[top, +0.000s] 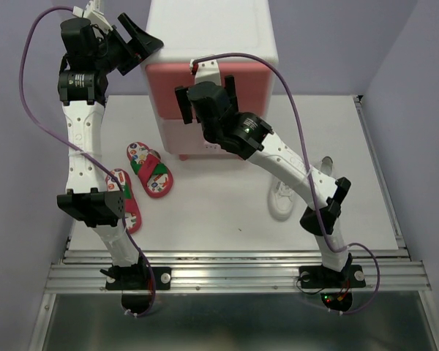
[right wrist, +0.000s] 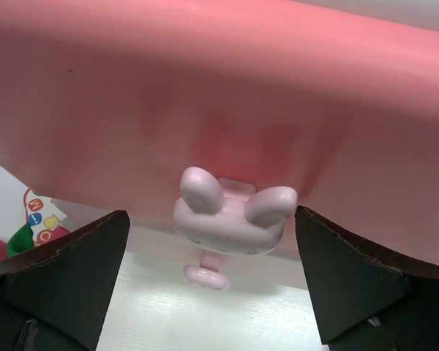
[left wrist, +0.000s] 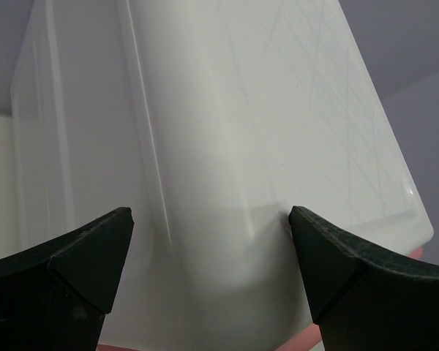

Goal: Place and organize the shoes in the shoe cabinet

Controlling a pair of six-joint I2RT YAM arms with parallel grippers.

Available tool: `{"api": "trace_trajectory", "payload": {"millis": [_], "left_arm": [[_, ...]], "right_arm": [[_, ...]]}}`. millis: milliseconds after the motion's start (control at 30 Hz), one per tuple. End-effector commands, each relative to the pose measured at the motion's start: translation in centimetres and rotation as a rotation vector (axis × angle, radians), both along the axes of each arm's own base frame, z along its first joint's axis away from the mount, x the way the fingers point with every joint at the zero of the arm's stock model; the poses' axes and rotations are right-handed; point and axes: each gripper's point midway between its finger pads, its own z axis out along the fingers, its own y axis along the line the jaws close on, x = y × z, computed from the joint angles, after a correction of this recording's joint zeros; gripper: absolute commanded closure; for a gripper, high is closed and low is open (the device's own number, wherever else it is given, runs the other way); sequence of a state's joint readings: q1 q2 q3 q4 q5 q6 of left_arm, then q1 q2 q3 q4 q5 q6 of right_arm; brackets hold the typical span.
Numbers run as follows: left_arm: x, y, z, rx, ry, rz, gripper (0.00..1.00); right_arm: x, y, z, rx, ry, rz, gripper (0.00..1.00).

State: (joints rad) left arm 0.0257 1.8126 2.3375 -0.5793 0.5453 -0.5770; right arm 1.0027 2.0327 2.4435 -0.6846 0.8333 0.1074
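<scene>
The shoe cabinet (top: 205,29) stands at the back middle, its darker pink upper drawer front (top: 164,88) facing me. My right gripper (top: 205,91) is open in front of that drawer. In the right wrist view the pale pink bunny knob (right wrist: 230,216) sits between its spread fingers (right wrist: 211,219), untouched. My left gripper (top: 135,44) holds the cabinet's upper left corner (left wrist: 205,110), its fingers (left wrist: 211,212) either side of the white edge. Two red sandals (top: 150,170) (top: 124,199) lie left of the cabinet. White sneakers (top: 282,197) lie to the right, partly hidden by my right arm.
A sandal's printed insole (right wrist: 36,219) shows at the left edge of the right wrist view. Purple walls close in the table at the back and sides. A metal rail (top: 234,274) runs along the near edge by the arm bases.
</scene>
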Motion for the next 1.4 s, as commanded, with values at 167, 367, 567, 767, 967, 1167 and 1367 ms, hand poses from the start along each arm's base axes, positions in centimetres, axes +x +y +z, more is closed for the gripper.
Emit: {"api": "trace_trajectory", "payload": {"millis": [167,367,567,767,967,1167,1367], "left_arm": [[-0.1,0.1,-7.6,0.076,0.233,-0.009,0.03],[-0.3,0.2,-7.6,0.080,0.237,-0.001,0.03],[-0.4,0.5,-7.8,0.086,0.246,0.018,0.03],[-0.3,1.0,-8.2,0.092,0.262,0.051,0.03],[0.0,1.4,-8.7,0.091,0.280,0.084,0.03],[0.0,2.4,-9.6,0.100,0.305,0.149,0.03],[-0.4,3.2,-9.8,0.093,0.308,0.215,0.03]], "right_arm": [[1.2,-0.9,3.6,0.098,-0.126,-0.122,0.02],[1.7,-2.1,4.2,0.131,-0.165,-0.225,0.33],[1.6,-2.4,3.8,0.119,-0.160,-0.237,0.69],[0.2,-2.6,3.5,0.178,-0.120,-0.153,0.87],[-1.8,-1.3,0.5,0.179,-0.002,0.010,0.94],[-6.3,-1.8,-0.3,0.246,0.126,0.147,0.97],[-10.8,-1.5,-2.1,0.271,0.248,0.274,0.99]]}}
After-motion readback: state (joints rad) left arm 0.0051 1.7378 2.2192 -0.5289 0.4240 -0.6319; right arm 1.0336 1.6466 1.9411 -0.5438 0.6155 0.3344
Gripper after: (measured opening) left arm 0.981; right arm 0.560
